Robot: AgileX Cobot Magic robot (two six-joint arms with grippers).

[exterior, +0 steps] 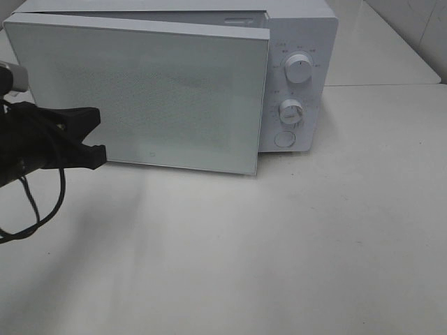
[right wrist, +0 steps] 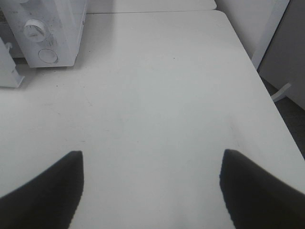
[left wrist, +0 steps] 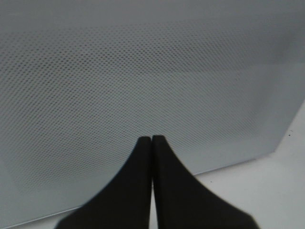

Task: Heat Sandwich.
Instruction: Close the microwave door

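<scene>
Our left gripper [left wrist: 152, 139] has its fingers pressed tight together, tips right up by the dotted microwave door [exterior: 140, 91]. The door stands ajar on the white microwave [exterior: 307, 35]. Our right gripper [right wrist: 152, 160] is spread wide over the white table [right wrist: 157, 95], holding nothing. No view shows the sandwich, so we can't tell where it is or how it looks.

Microwave [exterior: 302, 31] on table [exterior: 279, 251] toward rear, door [exterior: 140, 94] ajar, knobs [exterior: 299, 70] right of door
</scene>
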